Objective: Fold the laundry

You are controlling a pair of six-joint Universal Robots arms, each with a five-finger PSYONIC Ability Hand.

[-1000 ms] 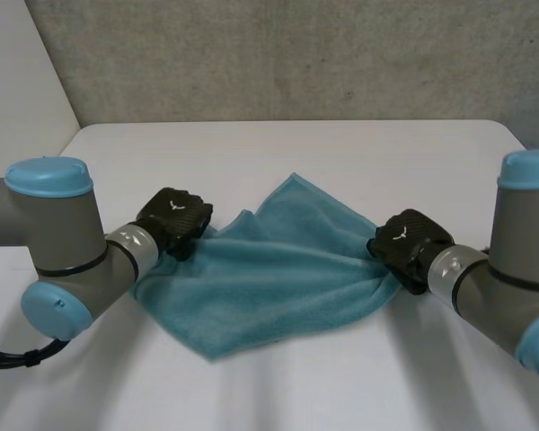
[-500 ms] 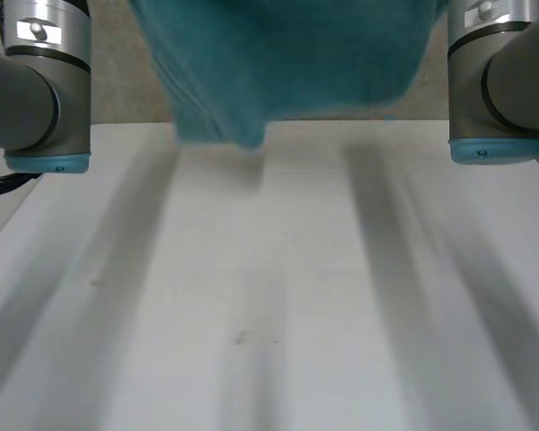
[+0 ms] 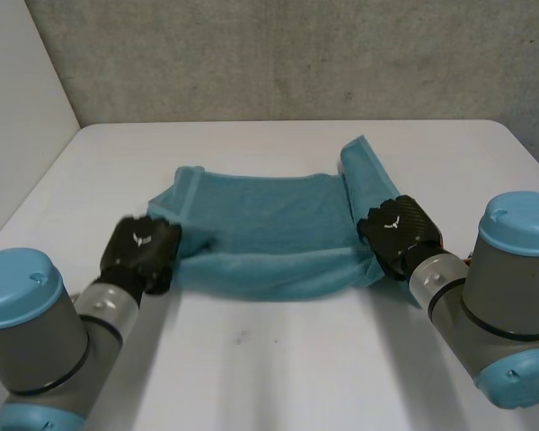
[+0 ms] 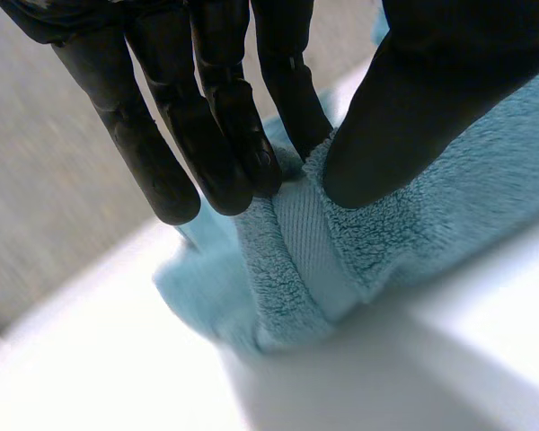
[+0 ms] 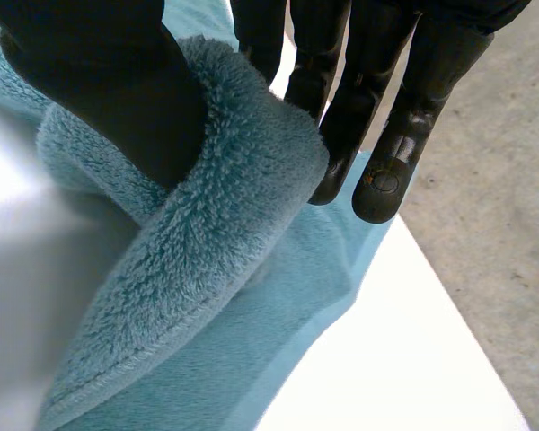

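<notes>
Left hand (image 3: 142, 251) pinches the teal towel (image 3: 260, 229) between thumb and fingers at its near left corner. Right hand (image 3: 397, 235) likewise pinches its near right corner. The towel lies spread mid-table (image 3: 278, 359), right edge bunched.

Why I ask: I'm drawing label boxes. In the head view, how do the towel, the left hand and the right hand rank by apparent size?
1. The blue towel, clearly largest, stretched between both hands.
2. The left hand and the right hand look about alike, so I won't rank them.
</notes>
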